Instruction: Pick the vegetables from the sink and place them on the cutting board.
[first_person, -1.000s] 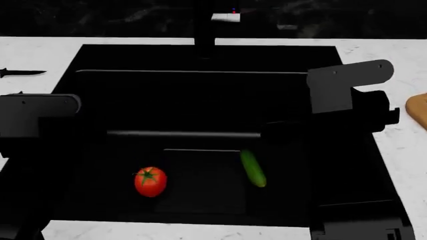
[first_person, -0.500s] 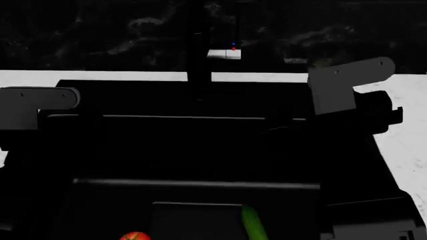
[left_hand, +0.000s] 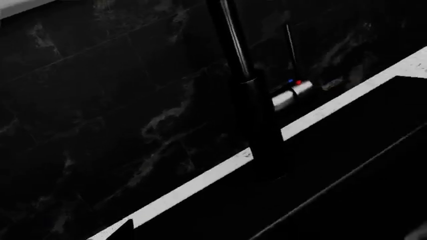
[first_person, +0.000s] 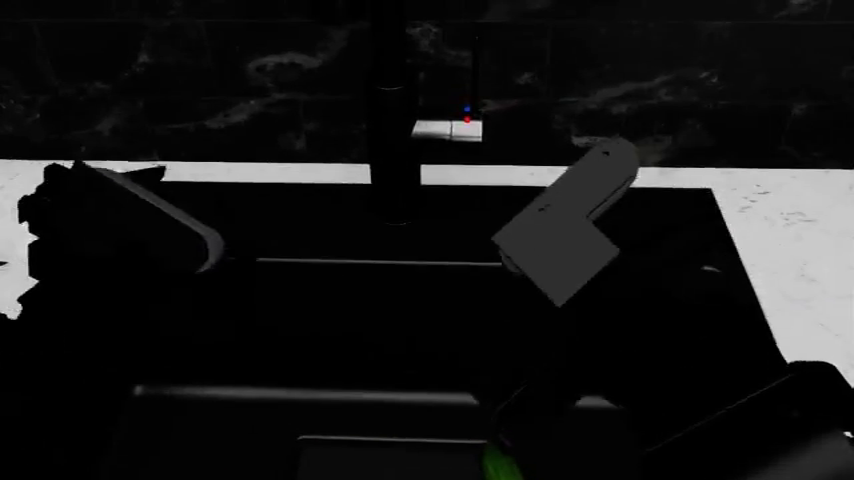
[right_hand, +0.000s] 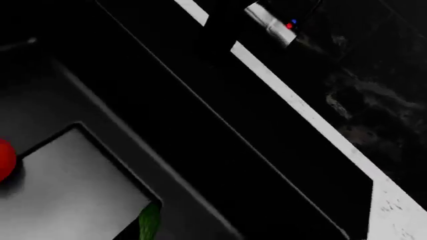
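The black sink fills the head view, with its black faucet at the back. Only the tip of the green cucumber shows at the bottom edge there. In the right wrist view the cucumber lies on the sink floor, and the red tomato's edge shows beyond it. My right arm reaches over the sink above the cucumber. My left arm hangs over the sink's left side. Both grippers merge with the black basin, so their jaws are unreadable. The cutting board is out of view.
White marbled counter borders the sink on the right and behind. A dark marbled backsplash rises at the back. A silver faucet handle with red and blue dots sits beside the faucet, which also shows in the left wrist view.
The head view has tilted up, so the tomato and most of the cucumber left it. My right arm has swung left over the sink and turned. My left arm has turned too.
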